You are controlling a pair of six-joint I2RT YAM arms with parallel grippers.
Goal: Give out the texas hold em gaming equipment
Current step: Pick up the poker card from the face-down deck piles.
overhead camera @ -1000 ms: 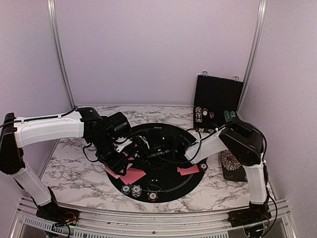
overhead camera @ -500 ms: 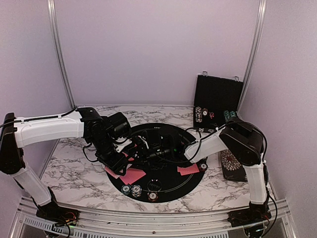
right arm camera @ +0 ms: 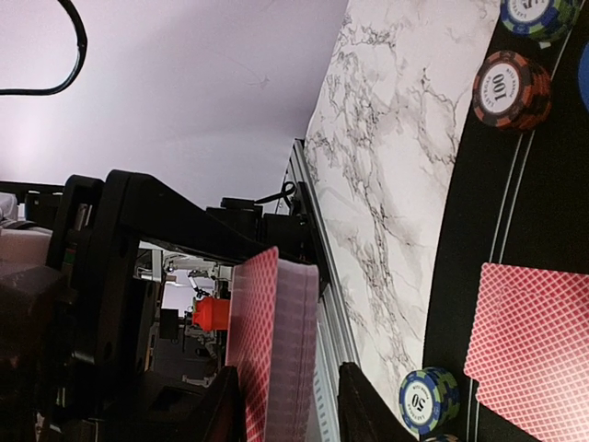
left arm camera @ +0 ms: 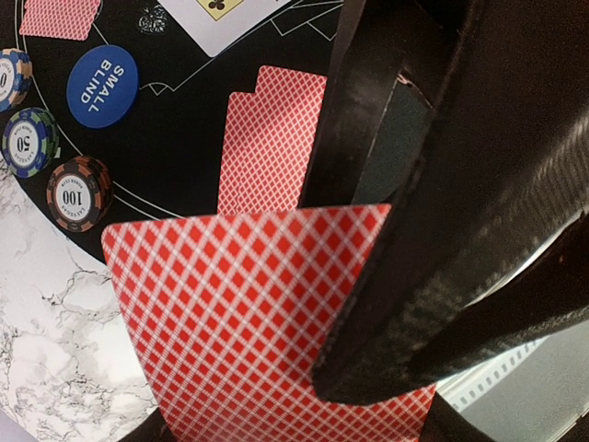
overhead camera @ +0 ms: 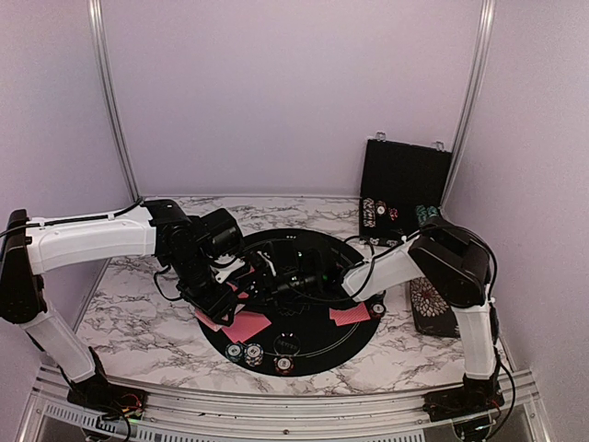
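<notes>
A deck of red-backed playing cards (left arm camera: 258,313) hangs over the round black mat (overhead camera: 317,354), with my left gripper (left arm camera: 294,433) shut on it. My right gripper (right arm camera: 290,405) reaches in from the right and stands open around the deck's end (right arm camera: 276,350). Its left finger is near the red back, and a gap shows at the right finger (right arm camera: 361,405). Pairs of red-backed cards (overhead camera: 244,324) (overhead camera: 350,315) lie face down on the mat. A blue small blind button (left arm camera: 101,85) and striped chip stacks (left arm camera: 78,193) (overhead camera: 250,354) sit near the mat's front edge.
A black hinged chip case (overhead camera: 405,189) stands open at the back right with chips in its tray. A floral black pad (overhead camera: 431,304) lies under the right arm. A face-up card (left arm camera: 225,18) lies on the mat. The marble table (overhead camera: 138,313) surrounds the mat.
My right gripper's fingers have drawn closer together around the deck and the right arm has crept slightly left. The left arm and deck have stayed put.
</notes>
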